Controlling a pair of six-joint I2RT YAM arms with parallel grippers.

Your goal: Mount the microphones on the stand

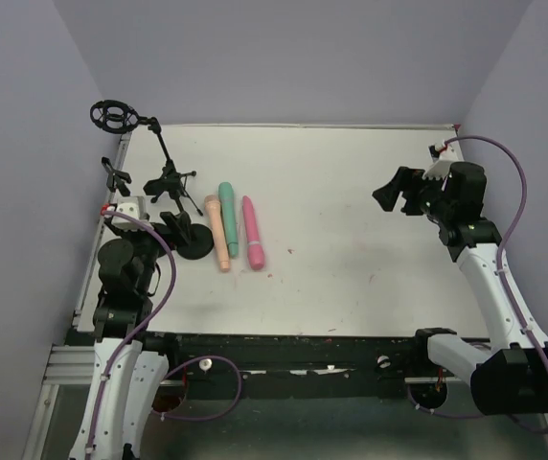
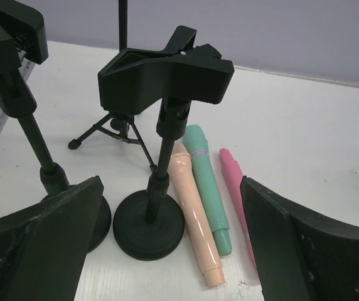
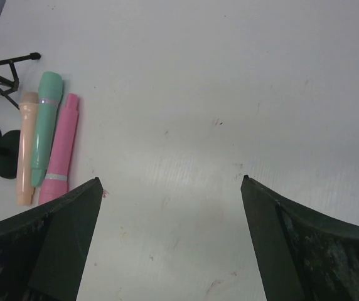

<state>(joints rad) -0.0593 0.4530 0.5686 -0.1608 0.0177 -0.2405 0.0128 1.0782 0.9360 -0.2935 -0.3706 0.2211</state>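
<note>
The slim matte peach stick microphone [image 2: 195, 222], the teal-green one [image 2: 208, 188] and the pink one [image 2: 231, 179] lie flat, side by side, on the white tabletop [image 1: 351, 249]. The peach one lies just beside the round base of a black clip-topped stand [image 2: 164, 78]. The left gripper [image 2: 171, 207] hangs high before that stand, jaws spread wide and holding nothing. The right gripper [image 3: 170, 182] hovers well apart over bare table, likewise wide and unloaded.
</note>
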